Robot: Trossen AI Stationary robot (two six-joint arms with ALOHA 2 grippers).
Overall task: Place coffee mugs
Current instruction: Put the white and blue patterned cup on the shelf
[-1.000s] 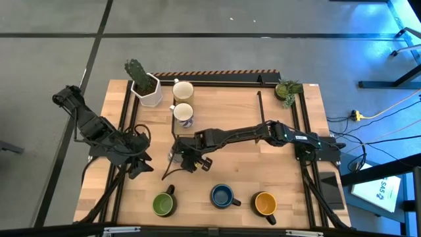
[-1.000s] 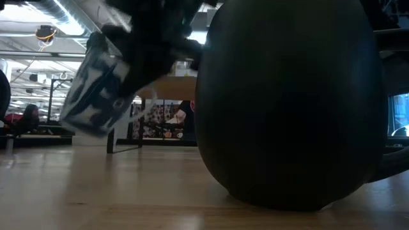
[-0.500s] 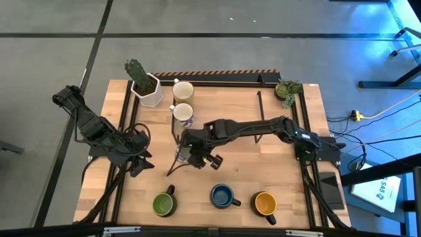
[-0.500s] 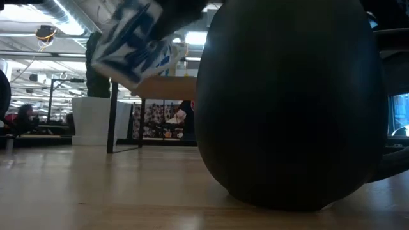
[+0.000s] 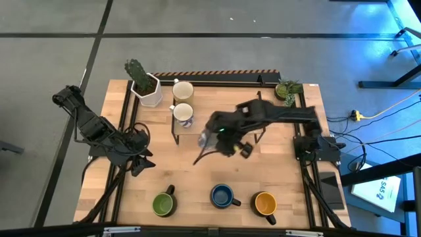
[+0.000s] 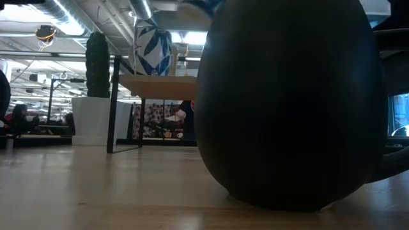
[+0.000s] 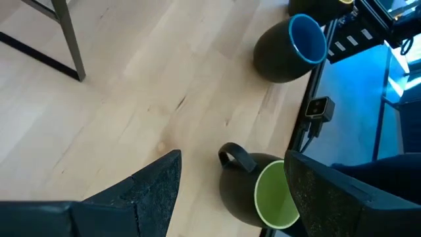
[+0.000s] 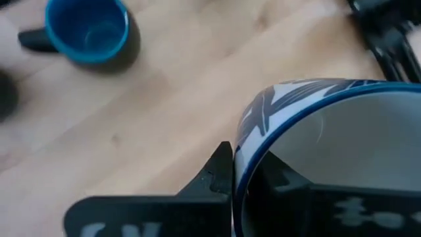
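Note:
My right gripper point(image 5: 220, 136) hangs over the table's middle, shut on a white mug with a blue pattern point(image 5: 205, 138), which fills the right wrist view point(image 8: 316, 125). A cream mug point(image 5: 183, 90) and a second blue-patterned mug point(image 5: 183, 114) stand on the raised shelf point(image 6: 156, 84). Three dark mugs stand along the near edge, with green point(image 5: 164, 204), blue point(image 5: 222, 195) and orange point(image 5: 265, 204) insides. My left gripper point(image 5: 138, 164) waits open at the table's left edge; its wrist view shows the green mug point(image 7: 263, 194) beyond its fingers. My right gripper pinches the patterned mug's rim point(image 8: 253, 141), one finger inside the cup and one finger point(image 8: 217, 178) outside on the wall. The mug is lifted clear of the table, on the gripper's left side.
A white hexagonal pot with a cactus point(image 5: 146, 85) stands at the far left corner and a small leafy plant point(image 5: 287, 89) at the far right. The shelf's black legs point(image 5: 175, 128) stand near the held mug. A big dark mug point(image 6: 287, 102) fills the low view.
My right gripper has carried the patterned mug up and toward the table's right and far side, away from the left arm. In the low view the tilted mug rose out of the picture, uncovering the cactus pot and the patterned mug on the shelf.

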